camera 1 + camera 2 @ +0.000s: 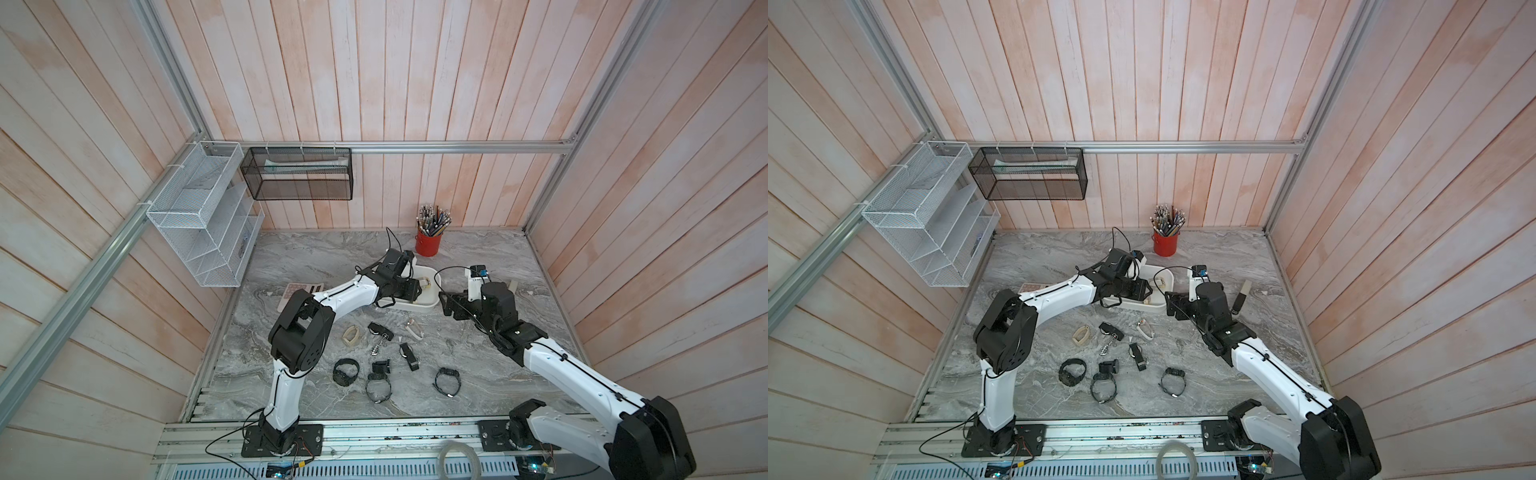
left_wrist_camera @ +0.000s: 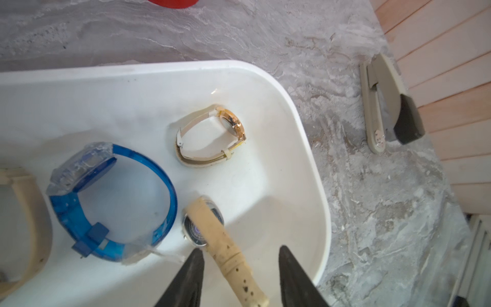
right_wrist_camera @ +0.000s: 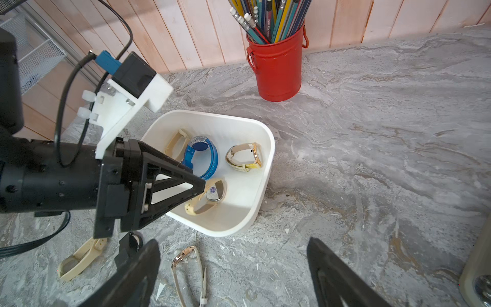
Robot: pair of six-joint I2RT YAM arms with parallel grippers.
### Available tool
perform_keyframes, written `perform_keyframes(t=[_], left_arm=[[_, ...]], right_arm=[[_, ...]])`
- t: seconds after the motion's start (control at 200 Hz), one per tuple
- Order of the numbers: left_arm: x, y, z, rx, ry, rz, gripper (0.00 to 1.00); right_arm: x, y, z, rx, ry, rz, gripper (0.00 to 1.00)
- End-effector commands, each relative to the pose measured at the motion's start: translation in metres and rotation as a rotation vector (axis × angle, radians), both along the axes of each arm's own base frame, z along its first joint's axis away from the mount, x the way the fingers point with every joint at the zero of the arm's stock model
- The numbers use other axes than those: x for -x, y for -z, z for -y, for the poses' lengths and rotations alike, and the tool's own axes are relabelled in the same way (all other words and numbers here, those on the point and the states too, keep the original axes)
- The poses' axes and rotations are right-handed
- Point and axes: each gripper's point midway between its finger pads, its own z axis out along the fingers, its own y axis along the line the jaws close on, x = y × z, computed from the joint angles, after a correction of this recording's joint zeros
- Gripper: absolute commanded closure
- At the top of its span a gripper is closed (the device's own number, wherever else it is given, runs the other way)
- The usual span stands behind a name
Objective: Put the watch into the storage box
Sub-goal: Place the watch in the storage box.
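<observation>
Currently 4 watches are lying inside the storage box (image 2: 279,172): the tan watch (image 2: 212,231), a blue watch (image 2: 79,170), a cream-and-gold watch (image 2: 233,127) and a beige watch (image 2: 29,202) that the edge of the left wrist view is mostly cutting off. Out on the marble table (image 1: 498,374), 7 more are lying loose in front of the box: 1 beige loop (image 1: 352,336), 1 thin white-and-gold watch (image 1: 413,330) and, as far as the top views are showing, 5 black watches (image 1: 448,382), with 1 small metal chain (image 1: 376,349) among them. The tan watch is lying near 1 corner of the box with its long axis running in line with the left gripper (image 2: 241,249); its dark case is pointing away from the gripper and its strap end is reaching back between the 2 fingers. Those jaws are standing partly apart, with a clear gap on 1 side of the strap, so they are not clamping it. The blue watch is sitting just beside the tan watch's case. The right gripper (image 3: 233,240) is hovering well above the table beside the box with its jaws spread wide and gripping nothing. Behind the box 1 red pen cup (image 1: 428,243) is standing full of pencils, 1 stapler (image 1: 1241,297) is lying well apart on the right arm's side, 1 calculator (image 1: 299,291) is partly hiding under the left arm, and 2 wire-mesh baskets (image 1: 199,216) are hanging on the rails.
</observation>
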Motion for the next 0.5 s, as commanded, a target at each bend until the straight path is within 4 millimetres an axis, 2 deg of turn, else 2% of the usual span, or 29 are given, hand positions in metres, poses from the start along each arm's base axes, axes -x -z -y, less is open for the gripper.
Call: perform_keyframes(t=[0.0, 0.1, 0.235, 0.365, 0.495], left_arm=[[-0.002, -0.039, 0.003, 0.046, 0.003, 0.072, 0.34], [0.001, -0.065, 0.001, 0.081, 0.002, 0.117, 0.19], [0.008, -0.101, -0.011, 0.13, -0.023, 0.204, 0.07], [0.021, -0.127, -0.036, 0.172, -0.08, 0.286, 0.02], [0.038, -0.147, -0.074, 0.186, -0.175, 0.379, 0.01]], right_arm=[[0.0, 0.0, 0.002, -0.003, 0.011, -0.013, 0.11], [-0.001, -0.003, 0.002, -0.012, 0.016, -0.009, 0.11], [-0.002, -0.005, 0.001, -0.012, 0.01, -0.008, 0.11], [-0.003, -0.003, 0.0, -0.013, 0.011, -0.019, 0.11], [-0.003, 0.001, -0.003, -0.02, 0.001, -0.038, 0.11]])
